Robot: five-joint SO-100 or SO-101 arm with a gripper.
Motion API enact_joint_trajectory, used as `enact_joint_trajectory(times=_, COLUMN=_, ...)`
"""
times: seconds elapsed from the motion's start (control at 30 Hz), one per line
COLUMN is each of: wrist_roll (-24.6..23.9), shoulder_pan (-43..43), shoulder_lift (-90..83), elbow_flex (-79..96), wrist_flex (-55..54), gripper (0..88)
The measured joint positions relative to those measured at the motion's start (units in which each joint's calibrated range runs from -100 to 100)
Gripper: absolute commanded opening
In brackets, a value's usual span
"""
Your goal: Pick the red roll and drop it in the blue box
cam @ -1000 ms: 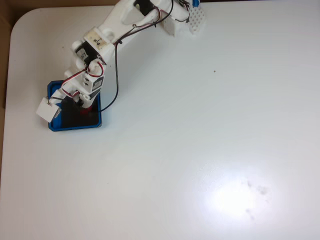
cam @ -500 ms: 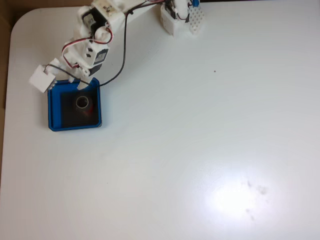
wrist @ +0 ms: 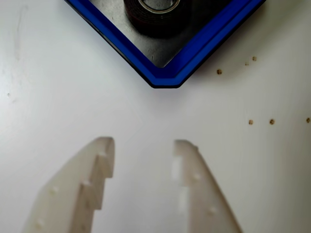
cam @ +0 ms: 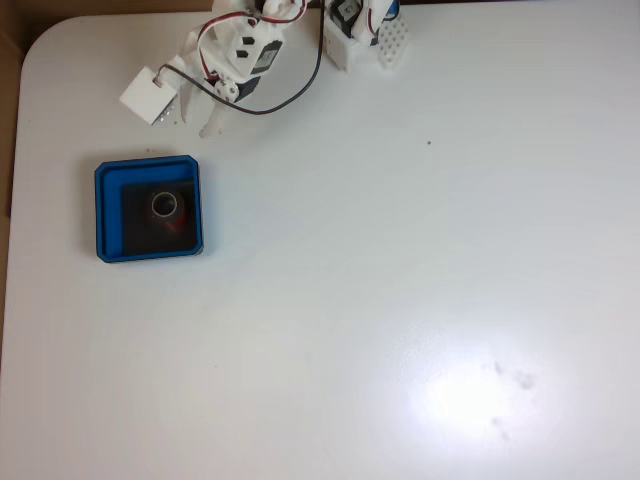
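Red roll (cam: 167,209) is standing upright on the black floor of the blue box (cam: 109,214), toward the middle, in the fixed view; we are noting its pale core facing up; in the wrist view we are seeing its dark top (wrist: 156,17) at the upper edge, inside the box corner (wrist: 167,78); gripper (wrist: 144,148) is hanging over bare white table (wrist: 58,92), near the box but apart from it; fingers (wrist: 99,162) are slightly open, holding nothing.
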Motion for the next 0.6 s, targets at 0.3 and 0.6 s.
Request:
enact_joint_trajectory(times=0.3, wrist_roll=0.08, shoulder_pan=0.00, shoulder_lift=-25.49, elbow_flex=34.17, wrist_flex=-21.10, gripper=11.2)
enact_joint_trajectory(times=0.6, wrist_roll=0.08, shoulder_pan=-0.20, shoulder_lift=-51.06, elbow_flex=54.26, wrist_flex=-23.07, gripper=11.2)
